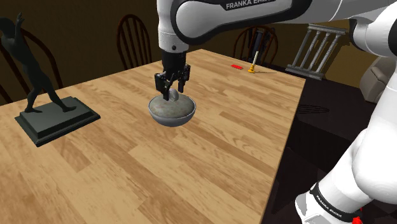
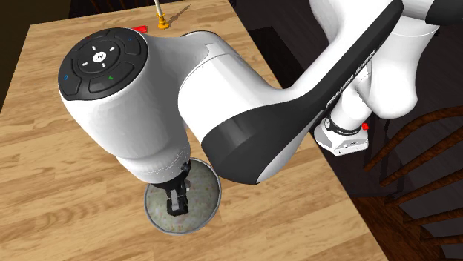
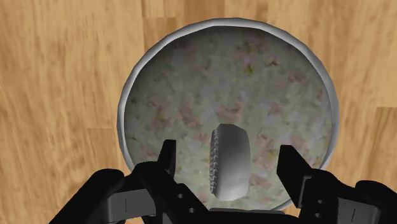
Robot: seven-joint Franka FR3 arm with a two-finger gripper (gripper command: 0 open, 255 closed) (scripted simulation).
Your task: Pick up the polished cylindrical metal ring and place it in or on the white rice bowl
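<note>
Lettering comes first: in the shoulder view, white capitals reading "FRANKA EMIKA" run along the dark band of the arm (image 1: 251,5) at the top. The same words sit in small print on the cuff (image 1: 327,203) at lower right.

Moving left to right across the wooden table (image 1: 222,165), we meet a dark statue (image 1: 43,95) of a standing figure on a flat slab base, near the left edge. Bare wood lies open between it and the bowl (image 1: 170,116), and across the near part of the table. The bowl sits about mid-table, well apart from every edge. Farther right, near the far edge, we see a small red item (image 1: 236,66) with a white candle in a yellow candlestick (image 1: 253,63) just beside it. The table's right edge gives way to a dark floor (image 1: 318,114).

In the wrist view the bowl (image 3: 125,105) has a grey rim and a pale, speckled inside with pinkish flecks. Inside it a grey metal ring (image 3: 229,165) stands on its edge, ridged along one side. The gripper (image 3: 227,153) hangs directly over the bowl with its fingers (image 3: 167,156) spread apart. One finger stands on each side of the ring and neither touches it, so we read the gripper as grasping nothing. From the second exterior view, the gripper (image 2: 176,196) shows over the bowl (image 2: 157,213) beneath the arm's bulk.
</note>
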